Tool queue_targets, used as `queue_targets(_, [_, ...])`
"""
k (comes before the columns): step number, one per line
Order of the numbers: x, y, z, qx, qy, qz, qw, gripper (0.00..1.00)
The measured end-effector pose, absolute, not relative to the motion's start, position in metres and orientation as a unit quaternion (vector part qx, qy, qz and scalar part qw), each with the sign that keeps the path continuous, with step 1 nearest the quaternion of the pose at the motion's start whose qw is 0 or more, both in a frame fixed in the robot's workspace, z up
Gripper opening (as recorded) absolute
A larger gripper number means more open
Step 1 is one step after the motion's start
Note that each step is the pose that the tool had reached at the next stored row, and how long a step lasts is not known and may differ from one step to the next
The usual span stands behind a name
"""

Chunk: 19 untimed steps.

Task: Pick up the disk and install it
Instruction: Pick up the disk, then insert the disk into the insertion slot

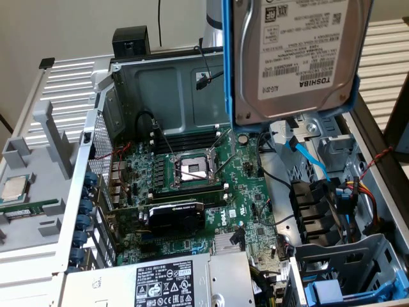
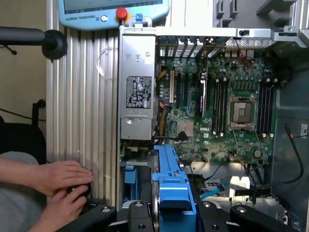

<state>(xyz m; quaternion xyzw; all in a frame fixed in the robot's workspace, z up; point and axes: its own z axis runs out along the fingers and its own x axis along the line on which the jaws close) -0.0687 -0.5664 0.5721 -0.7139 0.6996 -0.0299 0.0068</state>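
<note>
So the claw (image 2: 172, 216) is clamping the disk (image 1: 294, 57) and its blue carrier frame (image 2: 169, 188) across the two broad faces, which I'm guessing is putting some of the squeeze on the drive itself. It's hanging the thing on edge, label facing out, up in the air over the open computer case (image 1: 160, 77), towards the drive cage (image 1: 358, 256) on the exterior view's right, and it's looking well clear of the motherboard (image 1: 192, 185) and the loose cables (image 1: 307, 153) below. Meanwhile a person's hands (image 2: 60, 179) are sitting on something small and dark at the edge of the ribbed counter (image 2: 82, 96) beside the case.
</note>
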Motion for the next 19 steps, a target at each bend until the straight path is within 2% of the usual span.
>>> queue_targets(19, [0.004, -0.578, 0.569, -0.714, 0.700, -0.030, 0.007, 0.37])
